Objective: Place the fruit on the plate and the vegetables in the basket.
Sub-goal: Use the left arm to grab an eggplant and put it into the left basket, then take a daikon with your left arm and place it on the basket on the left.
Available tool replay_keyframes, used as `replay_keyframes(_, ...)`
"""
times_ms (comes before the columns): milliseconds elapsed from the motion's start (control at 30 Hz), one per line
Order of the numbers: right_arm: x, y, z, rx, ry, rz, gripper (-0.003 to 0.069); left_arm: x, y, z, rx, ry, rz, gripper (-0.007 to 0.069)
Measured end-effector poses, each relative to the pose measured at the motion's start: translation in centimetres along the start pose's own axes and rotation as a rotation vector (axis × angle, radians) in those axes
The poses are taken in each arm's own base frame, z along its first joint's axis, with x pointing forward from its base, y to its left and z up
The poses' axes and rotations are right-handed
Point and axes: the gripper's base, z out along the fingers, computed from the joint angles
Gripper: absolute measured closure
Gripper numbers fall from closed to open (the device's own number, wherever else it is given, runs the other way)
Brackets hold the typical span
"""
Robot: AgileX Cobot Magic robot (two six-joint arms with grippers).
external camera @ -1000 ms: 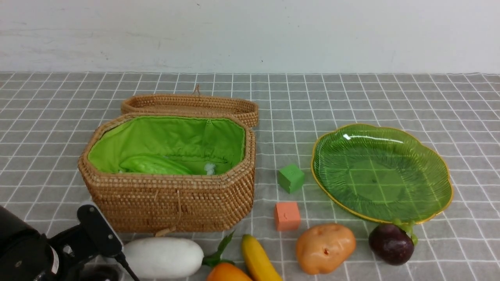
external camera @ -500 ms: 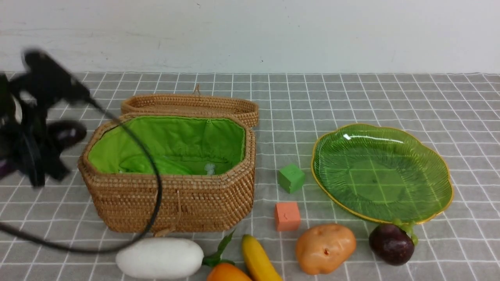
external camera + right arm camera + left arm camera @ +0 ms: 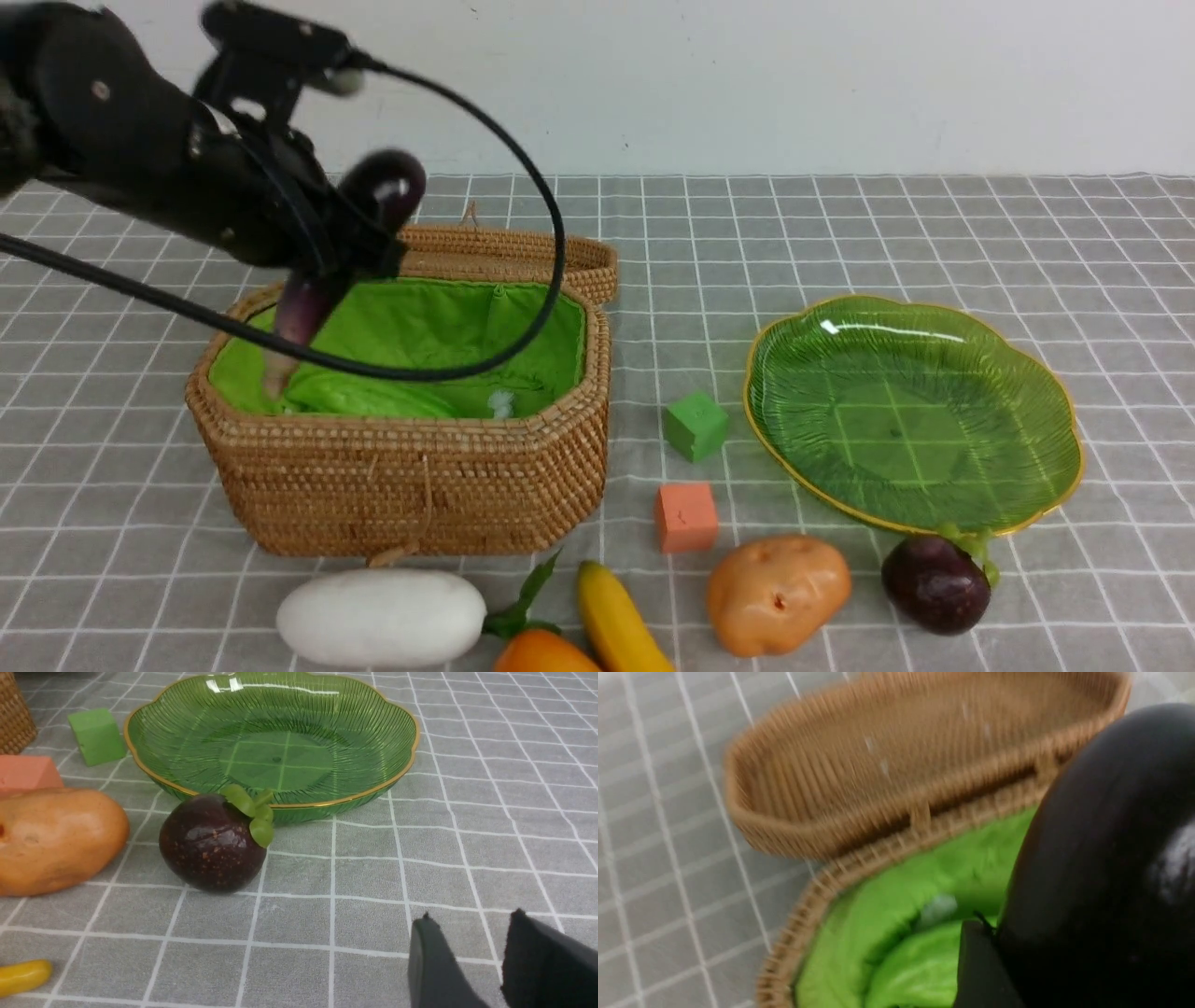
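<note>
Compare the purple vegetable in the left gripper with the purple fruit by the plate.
The eggplant is long; the mangosteen is round with green leaves. The eggplant is held tilted over the basket by the left gripper; the mangosteen sits on the cloth beside the plate. Both are dark purple.

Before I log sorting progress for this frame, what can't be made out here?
Mango: front view, bottom edge cuts off all but its top.
Banana: front view, the same edge cuts its near end.
Gourd: front view, the basket wall hides its lower part.
Left gripper grip on the eggplant: left wrist view is blurred, and the eggplant covers its right part.
</note>
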Motion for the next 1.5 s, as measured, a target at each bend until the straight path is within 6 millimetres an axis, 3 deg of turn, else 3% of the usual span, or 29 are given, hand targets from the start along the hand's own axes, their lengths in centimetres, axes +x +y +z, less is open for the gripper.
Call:
replay_keyframes(333, 0.0, 0.0, 0.0, 0.000, 0.000, 0.000, 0.0417, 0.1, -0.2, 0.5, 0.019, -0.002, -0.021, 0.0223)
replay_keyframes(433, 0.0, 0.0, 0.0, 0.000, 0.000, 0.000, 0.0417, 0.1, -0.2, 0.5, 0.021, 0.005, -0.021, 0.0144)
replay_keyframes(533, 0.0, 0.0, 0.0, 0.000, 0.000, 0.000, 0.0417, 0.3, -0.3, 0.3, 0.030, 0.025, -0.032, -0.0003)
replay_keyframes(667, 0.0, 0.0, 0.0, 0.000, 0.000, 0.000, 0.0417, 0.4, -0.4, -0.8, 0.043, 0.052, -0.028, -0.0039)
replay_keyframes(767, 0.0, 0.0, 0.0, 0.000, 0.000, 0.000, 0.0417, 0.3, -0.6, -3.0, 0.049, 0.052, 0.005, -0.0029)
replay_keyframes(833, 0.0, 0.0, 0.0, 0.000, 0.000, 0.000, 0.0417, 0.5, -0.9, -6.0, 0.063, 0.065, 0.068, 0.0001)
replay_keyframes(867, 0.0, 0.0, 0.0, 0.000, 0.000, 0.000, 0.0417, 0.5, -1.0, -6.2, 0.065, 0.067, 0.074, 0.0001)
replay_keyframes(933, 0.0, 0.0, 0.0, 0.000, 0.000, 0.000, 0.0417, 1.7, -1.6, -9.4, 0.116, 0.153, 0.153, 0.0046)
replay_keyframes(1033, 0.0, 0.0, 0.0, 0.000, 0.000, 0.000, 0.0417, 3.8, -2.5, -10.8, 0.211, 0.284, 0.197, 0.0085)
replay_keyframes(1200, 0.0, 0.0, 0.0, 0.000, 0.000, 0.000, 0.0417, 8.2, -5.2, -8.5, 0.454, 0.447, 0.110, 0.0143)
replay_keyframes(1300, 0.0, 0.0, 0.0, 0.000, 0.000, 0.000, 0.0417, 9.2, -6.4, -7.8, 0.492, 0.488, 0.133, 0.0148)
replay_keyframes(1500, 0.0, 0.0, 0.0, 0.000, 0.000, 0.000, 0.0417, 9.6, -10.6, -6.7, 0.384, 0.494, 0.566, 0.0148)
